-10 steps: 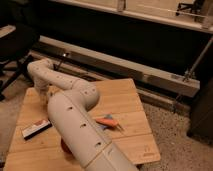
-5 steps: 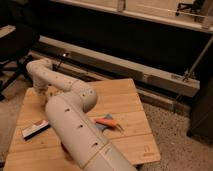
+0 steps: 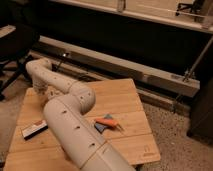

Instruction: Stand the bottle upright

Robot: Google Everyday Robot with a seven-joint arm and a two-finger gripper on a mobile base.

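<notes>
The bottle is not in sight anywhere on the wooden table. If it is on the table, the robot's arm covers it, so I cannot tell where it lies or how it is posed.

The arm, cream-white and dotted with small holes, rises from the table's 6 o'clock edge to a rounded elbow near the middle. There it bends away toward 10 o'clock and turns down at the wrist over the left part of the board. The gripper hangs below that wrist at about 10 o'clock, hidden behind the forearm. I cannot tell whether its jaws have hold of anything.

A flat black, white and red box lies at 9 o'clock, just beside the forearm near the left edge. At 3 o'clock from the table's middle lies a small orange object, touching a dark blue-grey piece on its lower left.

Beyond the table at 12 o'clock a long metal rail runs across, and a black chair stands at 10 o'clock.
</notes>
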